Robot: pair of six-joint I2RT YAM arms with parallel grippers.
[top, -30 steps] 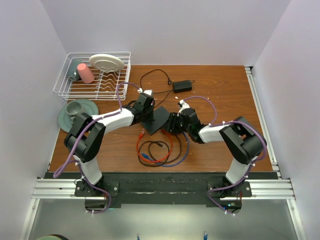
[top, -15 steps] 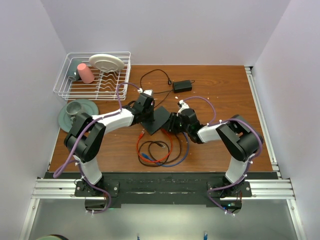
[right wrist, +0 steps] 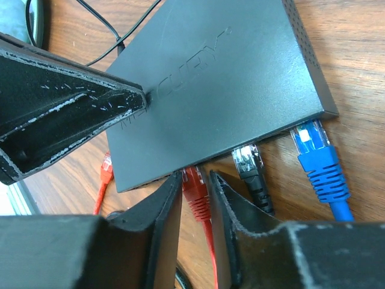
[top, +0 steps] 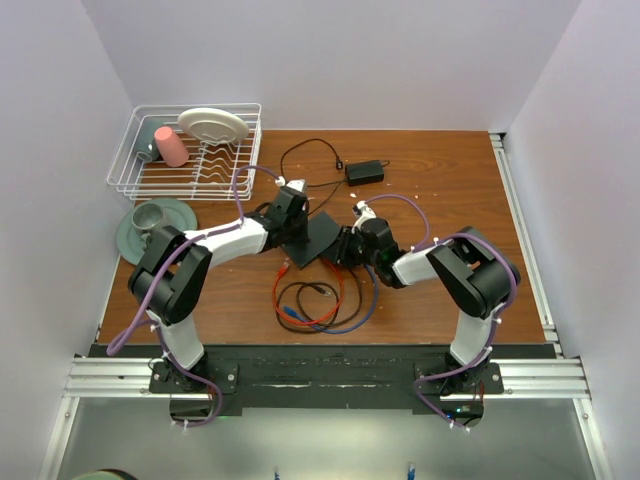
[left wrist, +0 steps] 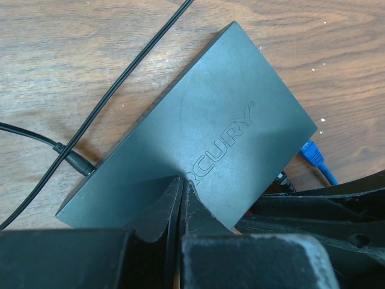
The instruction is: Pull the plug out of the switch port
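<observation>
The switch (top: 322,238) is a flat matte-black box in the middle of the table, also in the left wrist view (left wrist: 204,132) and the right wrist view (right wrist: 216,78). A red plug (right wrist: 195,186), a black plug (right wrist: 249,162) and a blue plug (right wrist: 316,159) sit in its near edge. My left gripper (left wrist: 180,179) is shut, its tips pressed on the switch's top (top: 300,232). My right gripper (right wrist: 195,174) has one finger on each side of the red plug, closing on it at the port (top: 345,248).
A loose red plug (right wrist: 105,168) lies left of the switch. Coiled red, black and blue cables (top: 320,300) lie in front of it. A thin black cord (left wrist: 72,159) enters the switch's far side. A power brick (top: 364,171), a dish rack (top: 185,150) and a green plate (top: 125,235) stand behind and left.
The right arm's elbow has shifted a little left and back. Both grippers and the switch stay where they were.
</observation>
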